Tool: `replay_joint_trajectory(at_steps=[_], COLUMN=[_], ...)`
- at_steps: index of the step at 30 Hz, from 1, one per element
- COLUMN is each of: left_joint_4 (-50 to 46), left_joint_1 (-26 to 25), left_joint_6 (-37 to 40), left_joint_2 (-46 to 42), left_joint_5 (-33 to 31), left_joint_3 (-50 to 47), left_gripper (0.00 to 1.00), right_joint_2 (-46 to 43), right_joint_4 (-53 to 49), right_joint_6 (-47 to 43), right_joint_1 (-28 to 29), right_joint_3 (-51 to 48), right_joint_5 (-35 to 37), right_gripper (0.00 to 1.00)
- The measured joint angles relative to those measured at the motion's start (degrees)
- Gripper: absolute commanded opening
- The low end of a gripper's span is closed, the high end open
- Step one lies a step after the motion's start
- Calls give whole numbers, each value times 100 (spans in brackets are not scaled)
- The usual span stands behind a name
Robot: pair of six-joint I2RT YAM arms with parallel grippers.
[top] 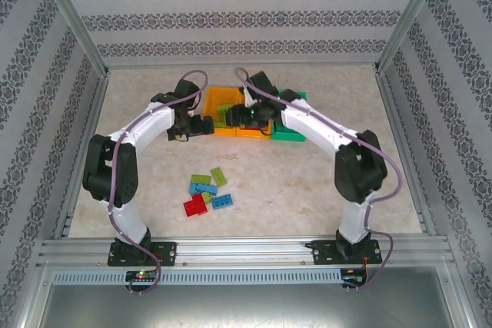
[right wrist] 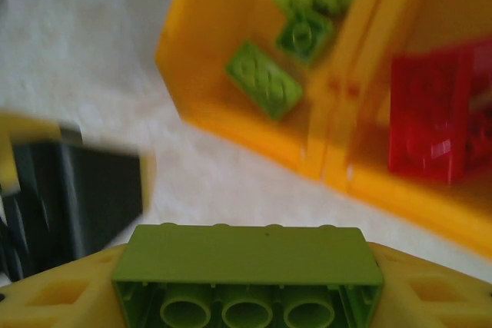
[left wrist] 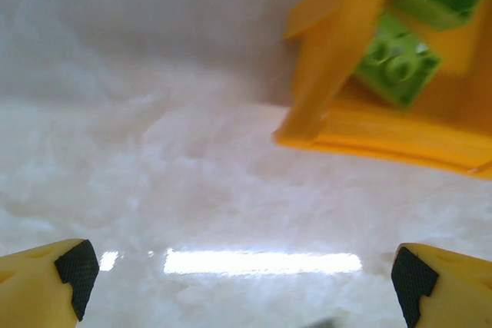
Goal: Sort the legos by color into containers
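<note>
Between the yellow fingers of the right gripper (right wrist: 246, 297) sits a lime green studded plastic brick (right wrist: 246, 255), pinched with its long axis running from one finger to the other. Ahead of those jaws and a little to the left lies the orange open-top plastic bin (right wrist: 219, 13) that already holds lime green bricks (right wrist: 265, 78). Its near wall stands between the held brick and the bin's floor, so I judge the next move to be a short carry forward over that rim, then a release.

Just right of it, sharing a wall, is the second orange bin (right wrist: 407, 190) with red bricks (right wrist: 430, 113); a drift to the right would put the brick with the wrong colour. In the top view the green bin (top: 290, 134) ends the row on the right.

The left gripper (left wrist: 244, 278) hangs just beside the first bin's left corner, low over the pale marbled table (top: 323, 182), jaws spread wide with nothing between them. It crowds the left side of the approach, so open room lies above the bin rather than beside it. Near the arms' bases, well apart from the bins, lie the loose red, blue and green bricks (top: 206, 190).
</note>
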Motion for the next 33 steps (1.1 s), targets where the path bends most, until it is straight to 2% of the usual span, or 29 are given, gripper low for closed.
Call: replay_joint_trajectory(at_steps=[8,12,16,22,25,33], left_joint_4=[83,120,127,149,138,15], left_joint_1=[26,-17,-190,-586,-776,-1329], left_joint_6=[-2,-50,-216,-535,-658,-1025], left_joint_2=[-264,-280,-280,-260,-177,48], left_joint_5=[46,181,319,658,793,918], left_joint_3=[-542,-610,-654,-769,-767,-763], left_gripper=[100,100,100,100,100,100], right_joint_2=[1676,2240,2675,2990,2990,2990], right_joint_4=[-179,-337,-490,-645,-651,-634], right_joint_6=[306,444,555,654,625,599], right_joint_1=[-376,-433,-463,-509,-518,-518], right_joint_3=[2109,2802,3370,3738,3805,3788], right_joint_5=[-479,-658,-807,-935,-1025,-1169], right_gripper=[59,61,68,83,88,87])
